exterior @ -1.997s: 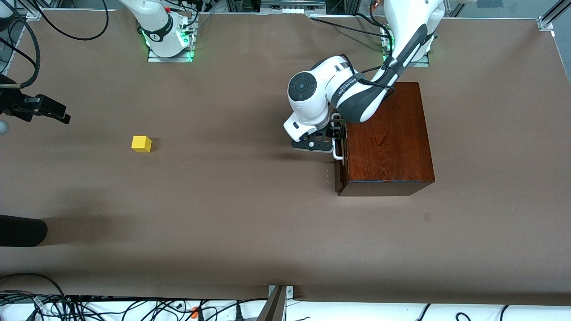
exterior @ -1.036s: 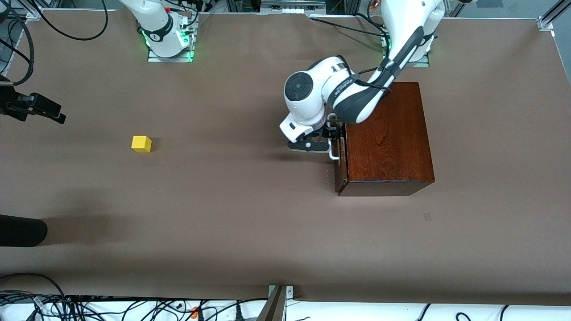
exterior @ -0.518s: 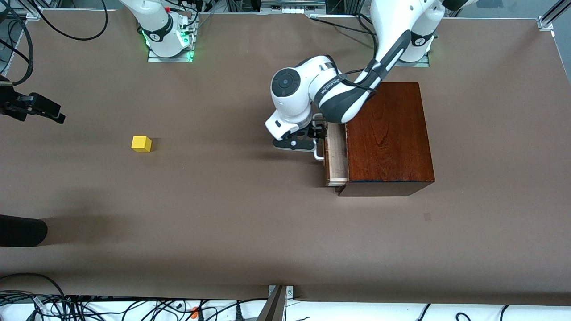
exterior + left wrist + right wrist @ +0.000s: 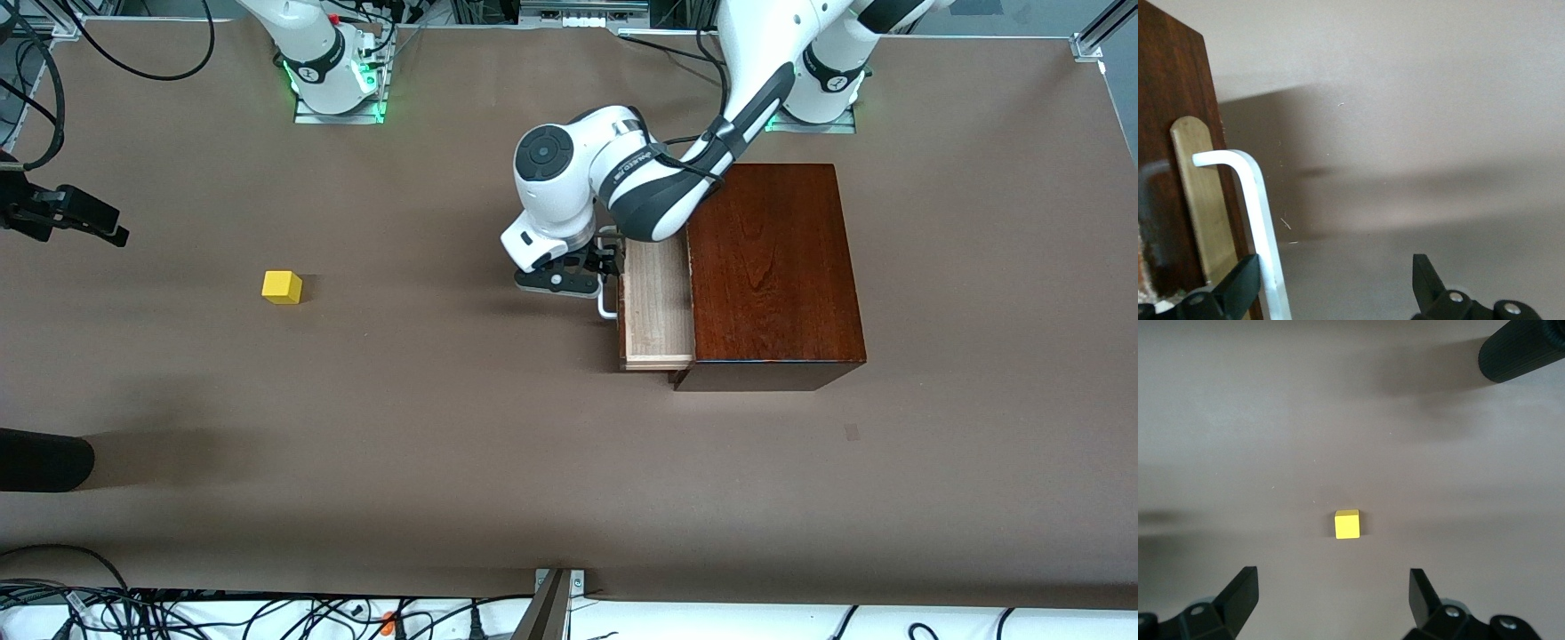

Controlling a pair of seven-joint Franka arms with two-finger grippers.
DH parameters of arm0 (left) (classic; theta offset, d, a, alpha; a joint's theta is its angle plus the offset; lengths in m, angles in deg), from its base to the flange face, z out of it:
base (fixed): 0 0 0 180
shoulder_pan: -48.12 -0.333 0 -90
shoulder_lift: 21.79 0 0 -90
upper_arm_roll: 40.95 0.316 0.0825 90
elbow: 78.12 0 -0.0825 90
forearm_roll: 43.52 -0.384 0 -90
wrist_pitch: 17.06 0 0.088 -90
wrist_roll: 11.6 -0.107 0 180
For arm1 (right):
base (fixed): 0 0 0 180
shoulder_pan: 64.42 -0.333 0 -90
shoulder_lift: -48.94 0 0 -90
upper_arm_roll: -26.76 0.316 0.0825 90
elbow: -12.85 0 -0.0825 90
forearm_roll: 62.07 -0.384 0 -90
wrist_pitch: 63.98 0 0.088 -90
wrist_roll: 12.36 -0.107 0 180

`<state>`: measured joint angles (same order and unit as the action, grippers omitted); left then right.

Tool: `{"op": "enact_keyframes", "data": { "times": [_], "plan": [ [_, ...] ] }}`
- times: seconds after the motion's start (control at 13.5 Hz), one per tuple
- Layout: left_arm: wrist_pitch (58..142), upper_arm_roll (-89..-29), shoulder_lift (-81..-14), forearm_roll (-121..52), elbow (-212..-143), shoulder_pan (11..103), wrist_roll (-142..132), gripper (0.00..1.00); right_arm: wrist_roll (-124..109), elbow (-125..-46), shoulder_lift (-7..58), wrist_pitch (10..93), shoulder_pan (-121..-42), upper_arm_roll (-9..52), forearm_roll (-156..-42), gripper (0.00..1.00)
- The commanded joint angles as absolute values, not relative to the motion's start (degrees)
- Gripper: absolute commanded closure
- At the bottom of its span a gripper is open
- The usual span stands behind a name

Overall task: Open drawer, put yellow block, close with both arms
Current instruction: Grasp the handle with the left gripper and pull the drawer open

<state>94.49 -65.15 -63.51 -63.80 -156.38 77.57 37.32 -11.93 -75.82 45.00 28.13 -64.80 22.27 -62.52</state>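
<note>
Now hooking the white handle (image 4: 1258, 220) with left gripper (image 4: 597, 274), fingers wide, drawer (image 4: 656, 307) half out; right gripper (image 4: 1331, 603) wide above yellow block (image 4: 282, 287).

You get even, fairly bright light from above on the brown table (image 4: 444, 462), with no harsh glare. Soft, broad shadows lie there under the left arm (image 4: 622, 182) and toward the right arm's end of the table. The glossy dark box (image 4: 773, 267) shows a mild sheen on its top. Both bases glow green at the table's edge. In the left wrist view the white handle (image 4: 1261, 227) looks soft, and a wide grey shadow lies on the table beside it. The yellow block (image 4: 1347, 524) appears sharp in the right wrist view.
</note>
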Motion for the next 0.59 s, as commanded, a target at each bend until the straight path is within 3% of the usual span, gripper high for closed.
{"op": "enact_keyframes", "data": {
  "times": [0.0,0.52],
  "plan": [
    [94.2,-65.2,-65.9,-63.2,-152.2,79.3,37.4,0.0,-12.1,-75.4,45.6,27.7,-64.8,22.1,-62.6,0.0],
    [89.0,-65.8,-62.6,-59.8,-150.9,75.5,34.0,0.0,-12.1,-75.4,45.2,27.8,-64.8,22.3,-62.6,0.0]
  ]
}}
